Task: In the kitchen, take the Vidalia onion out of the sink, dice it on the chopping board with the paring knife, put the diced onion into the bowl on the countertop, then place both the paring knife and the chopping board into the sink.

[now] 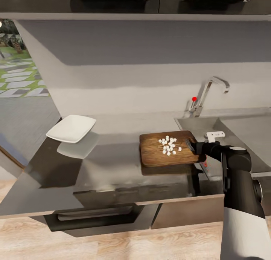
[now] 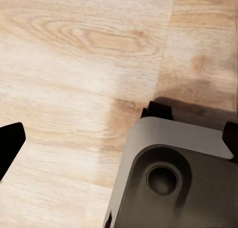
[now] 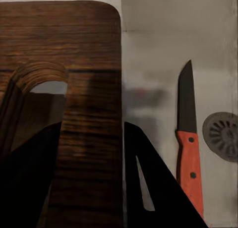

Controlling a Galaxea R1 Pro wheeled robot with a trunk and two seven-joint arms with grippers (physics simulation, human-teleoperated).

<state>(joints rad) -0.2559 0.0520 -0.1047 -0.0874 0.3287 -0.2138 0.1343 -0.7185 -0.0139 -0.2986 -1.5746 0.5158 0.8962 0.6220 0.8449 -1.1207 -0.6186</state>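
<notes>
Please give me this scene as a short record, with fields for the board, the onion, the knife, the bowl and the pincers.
chopping board: on the countertop beside the sink, gripped at its slot end
diced onion: white cubes lying on the board
paring knife: lying in the sink near the drain
bowl: white, holds nothing, left of the board
right pincer: shut on the board's end
left pincer: state cannot be told

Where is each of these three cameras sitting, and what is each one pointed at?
Head view: from the robot's head, looking down at the countertop, bowl, chopping board with diced onion, and sink; its right arm shows.
Left wrist view: faces the wooden floor and the robot's grey base.
Right wrist view: looks along the right gripper clamped on the board's handle end, paring knife in the sink beyond.
Head and right wrist views share board and sink.
</notes>
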